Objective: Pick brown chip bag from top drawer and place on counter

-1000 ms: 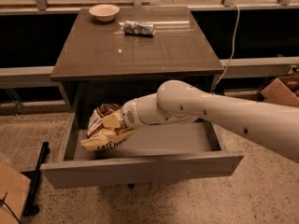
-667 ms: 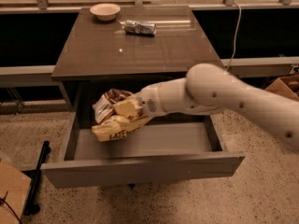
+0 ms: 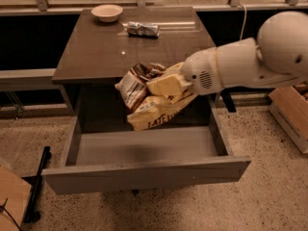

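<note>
My pale fingers (image 3: pixel 166 84) pinch the crinkled brown-and-tan chip bag (image 3: pixel 144 114), now risen clear of the wide grey drawer (image 3: pixel 144 170) to the 6 o'clock edge of the glossy dark desk (image 3: pixel 106 52); only setting it down toward 12 o'clock remains.

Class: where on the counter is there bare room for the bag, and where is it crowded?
Bare: the counter middle and front-left, between the silver foil packet and the front edge. Crowded: the back edge, with bowl and packet, and the front-right, where the gripper holds the brown chip bag over the open top drawer.
</note>
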Available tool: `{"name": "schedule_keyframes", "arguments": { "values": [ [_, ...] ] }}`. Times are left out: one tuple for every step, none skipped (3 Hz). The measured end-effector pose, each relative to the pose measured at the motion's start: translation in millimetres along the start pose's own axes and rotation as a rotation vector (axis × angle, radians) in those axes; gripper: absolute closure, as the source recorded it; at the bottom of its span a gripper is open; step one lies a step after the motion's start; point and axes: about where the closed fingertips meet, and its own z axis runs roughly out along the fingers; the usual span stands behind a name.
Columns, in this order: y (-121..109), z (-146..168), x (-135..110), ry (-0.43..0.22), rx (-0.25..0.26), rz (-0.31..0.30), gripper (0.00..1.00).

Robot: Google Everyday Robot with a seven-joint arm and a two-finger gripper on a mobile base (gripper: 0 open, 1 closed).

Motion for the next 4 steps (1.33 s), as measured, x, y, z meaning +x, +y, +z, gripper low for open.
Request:
{"name": "schedule_keyframes", "arguments": {
  "values": [
    [-8,-62,-33,0.040,0.043,-0.074,1.00],
    [-44,-94,-56,0.081,0.095,-0.124,1.00],
    [-98,-92,-77,0.073,0.119,-0.148,1.00],
    [-112,-111,-113,0.017,0.165,-0.196,1.00]
  ]
}}
